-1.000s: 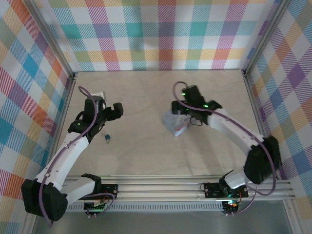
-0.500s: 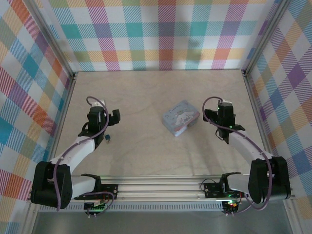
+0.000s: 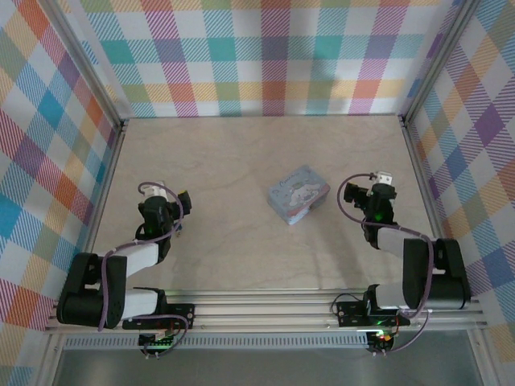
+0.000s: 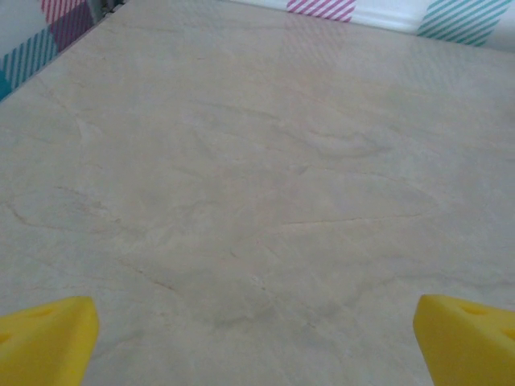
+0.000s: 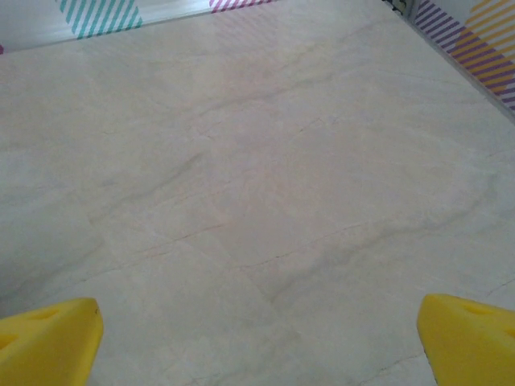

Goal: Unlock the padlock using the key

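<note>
The padlock (image 3: 177, 228) is a tiny dark speck on the table, close against the right side of my left arm and partly hidden by it. The key is out of view. My left gripper (image 3: 172, 201) is drawn back near the left wall. In the left wrist view its yellow fingertips (image 4: 48, 338) stand wide apart, and the left gripper (image 4: 257, 346) is open over bare table. My right gripper (image 3: 378, 190) sits near the right wall. It (image 5: 261, 342) is open too, with only tabletop between its yellow fingertips (image 5: 471, 334).
A pale blue cartoon-printed tin (image 3: 298, 193) lies mid-table, between the two arms and apart from both. Plaid walls close off the left, right and far sides. The metal rail (image 3: 265, 310) with both arm bases runs along the near edge.
Both arms have pulled back towards their bases. The right gripper left the tin and swung to the right wall. The left gripper drew back to the left. The tin stayed put.
</note>
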Tool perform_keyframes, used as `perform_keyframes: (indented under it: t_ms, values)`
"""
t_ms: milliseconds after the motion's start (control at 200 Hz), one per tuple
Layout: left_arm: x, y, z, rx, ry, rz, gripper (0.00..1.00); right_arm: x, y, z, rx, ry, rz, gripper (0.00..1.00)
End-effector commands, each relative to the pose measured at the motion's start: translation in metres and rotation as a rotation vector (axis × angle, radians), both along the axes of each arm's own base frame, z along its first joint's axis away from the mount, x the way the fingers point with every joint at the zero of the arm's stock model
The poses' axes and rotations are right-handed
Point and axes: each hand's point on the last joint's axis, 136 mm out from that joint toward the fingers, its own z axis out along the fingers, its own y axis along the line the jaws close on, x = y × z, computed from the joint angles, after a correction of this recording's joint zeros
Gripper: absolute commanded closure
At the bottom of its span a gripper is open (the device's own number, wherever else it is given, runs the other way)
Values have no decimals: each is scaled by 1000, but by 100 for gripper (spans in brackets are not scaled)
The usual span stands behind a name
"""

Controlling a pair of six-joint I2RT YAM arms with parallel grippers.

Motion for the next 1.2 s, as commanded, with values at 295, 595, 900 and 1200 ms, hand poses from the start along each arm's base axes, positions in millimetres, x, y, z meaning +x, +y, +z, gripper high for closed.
perform_keyframes:
  t_ms: [295,595,900,1200]
  values:
    - [14,-10,14,14,-32,-82,0,20,24,1,1,-111,156,0]
    - [17,-3,8,39,-114,-43,0,20,25,-1,-3,-82,155,0]
    - [45,-18,-19,51,18,-130,0,21,26,-1,-11,-81,157,0]
    - [44,-18,-19,50,23,-133,0,21,26,-1,-11,-82,158,0]
